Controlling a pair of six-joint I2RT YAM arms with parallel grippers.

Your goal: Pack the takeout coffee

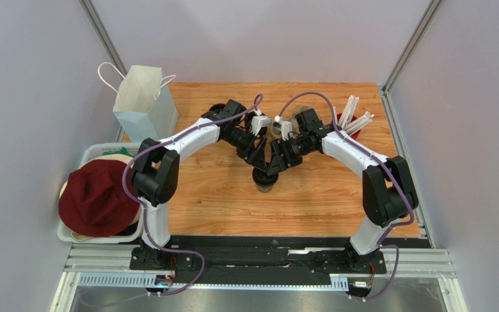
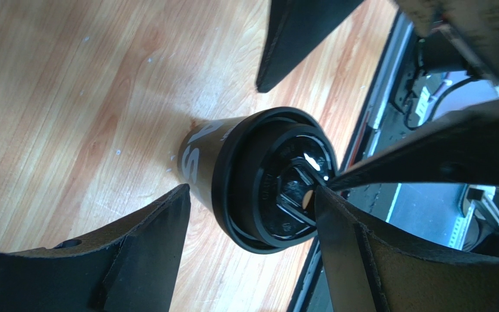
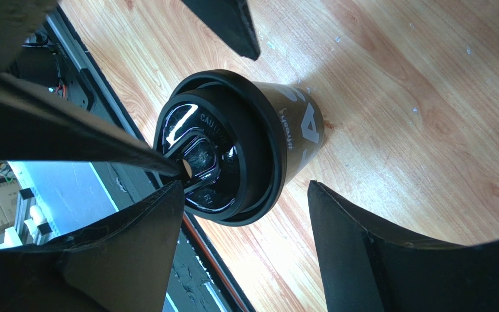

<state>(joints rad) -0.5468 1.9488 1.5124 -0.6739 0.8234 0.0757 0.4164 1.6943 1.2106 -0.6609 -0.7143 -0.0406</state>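
Two arms meet over mid-table. Cup (image 1: 265, 181) stands upright on the wood there, nearer the near edge than the far one, lid (image 2: 284, 188) seated on its rim, white lettering on its side.

Left gripper (image 2: 251, 192): jaws wide, holding nothing, one finger over the lid, the other off beyond the cup's far side.

Right gripper (image 3: 245, 185): the same, jaws wide, holding nothing, one finger over the lid, the other off beyond the cup's far side.

One fingertip from each claw comes in over the lid's centre; cannot tell whether either touches it.

Bag (image 1: 143, 97) stands upright at the far left corner, well apart from the cup.

Basket (image 1: 96, 151) sits off the table's left edge with a maroon hat (image 1: 99, 198) on top.
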